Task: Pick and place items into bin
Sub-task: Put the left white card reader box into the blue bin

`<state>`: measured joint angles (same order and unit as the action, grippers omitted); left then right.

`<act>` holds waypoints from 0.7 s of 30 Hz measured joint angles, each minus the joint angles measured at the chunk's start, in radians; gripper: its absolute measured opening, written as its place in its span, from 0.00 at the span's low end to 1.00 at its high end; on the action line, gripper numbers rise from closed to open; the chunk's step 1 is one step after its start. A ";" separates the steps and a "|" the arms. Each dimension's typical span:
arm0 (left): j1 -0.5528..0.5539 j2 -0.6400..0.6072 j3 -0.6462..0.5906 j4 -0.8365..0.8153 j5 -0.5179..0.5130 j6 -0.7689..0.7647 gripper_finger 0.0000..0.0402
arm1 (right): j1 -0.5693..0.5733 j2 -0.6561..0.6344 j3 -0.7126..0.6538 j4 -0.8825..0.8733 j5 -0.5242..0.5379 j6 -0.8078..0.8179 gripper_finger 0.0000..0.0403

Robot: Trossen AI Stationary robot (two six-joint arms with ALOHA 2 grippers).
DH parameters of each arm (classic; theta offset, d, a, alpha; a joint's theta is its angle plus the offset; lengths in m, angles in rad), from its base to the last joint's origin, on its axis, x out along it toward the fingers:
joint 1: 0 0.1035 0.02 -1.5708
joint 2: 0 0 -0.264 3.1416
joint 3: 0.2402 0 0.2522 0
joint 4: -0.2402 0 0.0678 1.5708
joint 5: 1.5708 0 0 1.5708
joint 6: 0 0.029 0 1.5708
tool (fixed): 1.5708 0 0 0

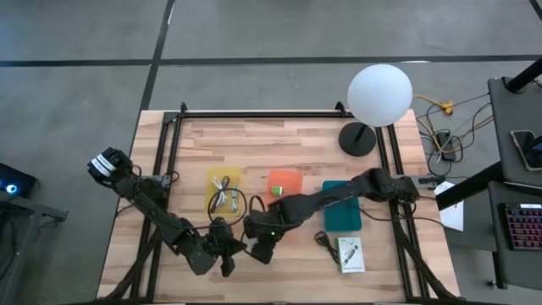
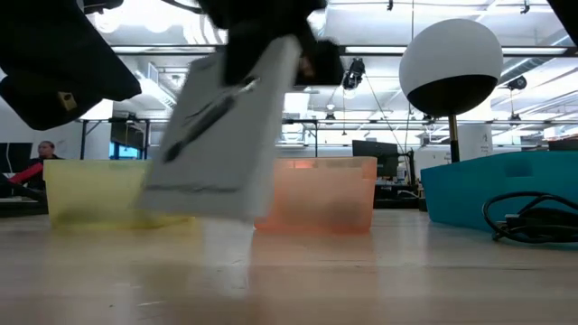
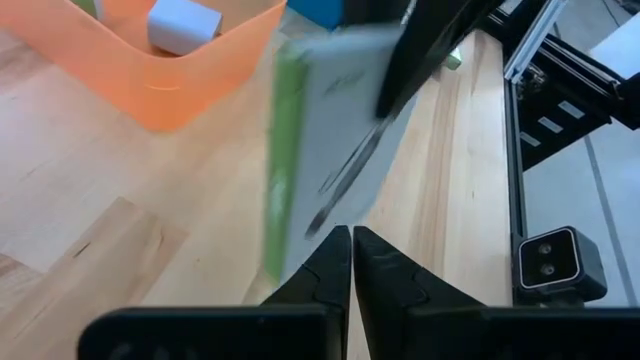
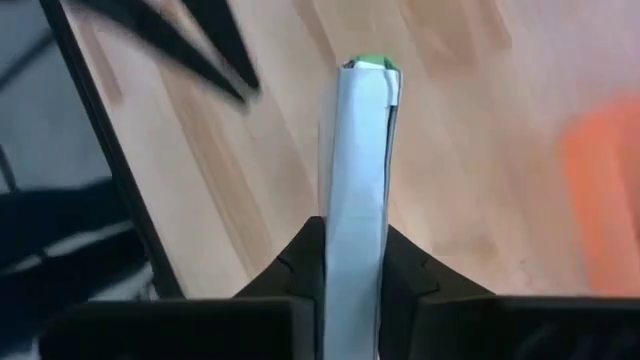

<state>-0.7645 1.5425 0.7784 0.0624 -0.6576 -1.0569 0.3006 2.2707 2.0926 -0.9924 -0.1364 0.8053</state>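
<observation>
A white printed packet [image 2: 221, 135] with a green edge [image 3: 282, 130] hangs over the table's near middle, my right gripper [image 4: 355, 225] shut on it. In the right wrist view the packet [image 4: 358, 150] shows edge-on. My left gripper [image 3: 352, 240] is shut on nothing and stands close beside the packet's upper end, on its left [image 1: 227, 258]. The yellow bin [image 1: 224, 191], the orange bin [image 1: 285, 182] and the teal bin [image 1: 341, 206] stand in a row behind. The orange bin holds a pale cube [image 3: 185, 25]. Another white card [image 1: 350, 254] lies flat by a black cord [image 1: 324, 241]. My right gripper pinches the packet's two flat faces [image 4: 357, 205] between its two fingers [image 4: 300, 250], at the packet's upper end [image 2: 275, 63]. The fingers come steeply from above. The packet hangs below them, tilted, clear of the table.
A white globe lamp [image 1: 378, 95] on a black base stands at the far right. Black frame rails [image 1: 169, 144] run along the table's left, far and right sides. Bare wood lies between the bins and the near edge.
</observation>
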 joint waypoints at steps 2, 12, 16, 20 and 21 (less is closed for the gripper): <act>-0.003 0.000 0.000 0.000 -0.002 0.000 0.00 | 0.011 0.000 0.044 -0.099 0.000 -0.013 0.10; -0.006 0.000 0.000 0.009 -0.002 -0.002 0.00 | 0.068 -0.006 0.265 -0.574 0.010 -0.076 0.10; -0.010 0.000 0.000 0.011 -0.002 -0.003 0.00 | 0.082 -0.074 0.231 -0.581 0.084 -0.029 0.10; -0.010 0.000 0.001 0.015 -0.001 -0.004 0.00 | 0.099 -0.151 0.200 -0.579 0.240 0.011 0.10; -0.010 0.000 0.003 0.015 -0.001 -0.004 0.00 | 0.102 -0.168 0.185 -0.579 0.272 0.012 0.10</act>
<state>-0.7746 1.5425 0.7813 0.0776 -0.6590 -1.0607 0.4024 2.1032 2.2781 -1.5718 0.1352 0.8173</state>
